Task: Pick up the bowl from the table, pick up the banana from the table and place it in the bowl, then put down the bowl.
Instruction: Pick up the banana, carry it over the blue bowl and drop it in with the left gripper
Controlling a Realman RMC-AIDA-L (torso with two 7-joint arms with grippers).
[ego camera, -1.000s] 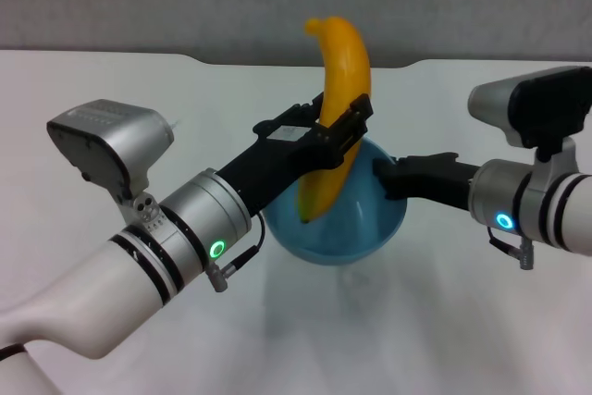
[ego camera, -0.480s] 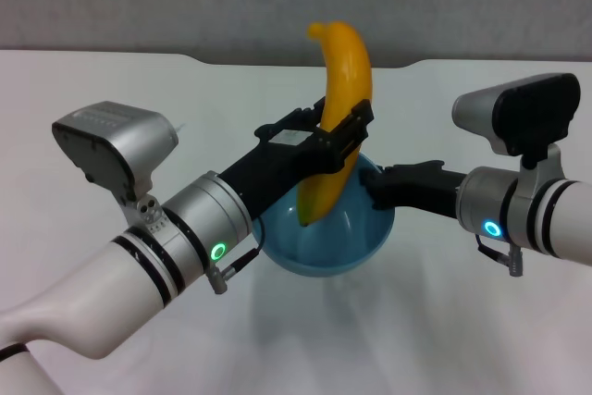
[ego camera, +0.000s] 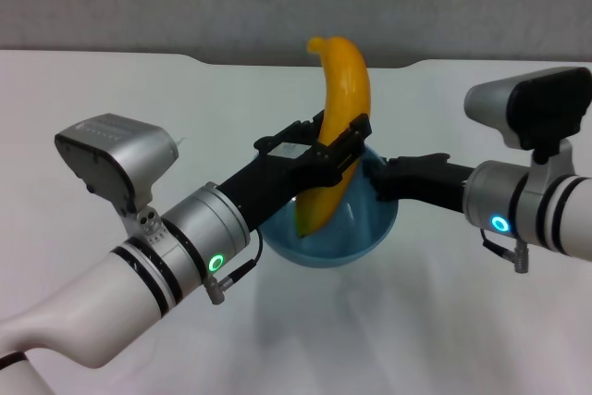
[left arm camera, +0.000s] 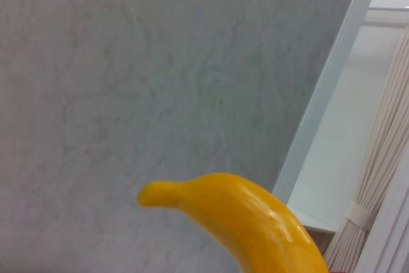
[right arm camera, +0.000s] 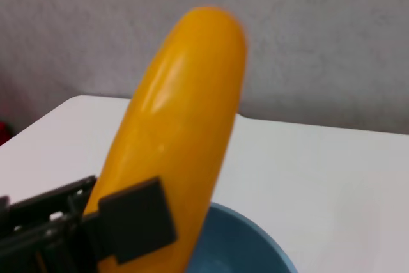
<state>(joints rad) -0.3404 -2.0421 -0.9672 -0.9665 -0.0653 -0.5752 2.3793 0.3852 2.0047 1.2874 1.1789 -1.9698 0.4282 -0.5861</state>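
Across the wide white table (ego camera: 83,99), the two arms meet near the middle, and everything that matters hangs between them. The light-blue bowl (ego camera: 365,238) is held at its rim by the right gripper (ego camera: 377,180), whose dark fingers are pinched on the edge nearest that arm; to my eye this keeps the bowl steady as a target while the other arm works. Whether the bowl's base rests on the table or floats just above it, I cannot tell.

The left gripper (ego camera: 338,141) reaches in from the other side, its black fingers pressed against the banana (ego camera: 340,117) about halfway along, one pad visible across the fruit's front in the right wrist view. The hold at mid-length looks chosen so the fruit will not swing.

The banana stands nearly upright, its long axis close to vertical with a slight lean. The narrow stem end points up and curls toward the robot's left, clear against the grey wall (left arm camera: 160,62) in the left wrist view. The lower end dips inside the bowl's rim, so the fruit is partly in but not released; I judge the placing half done.
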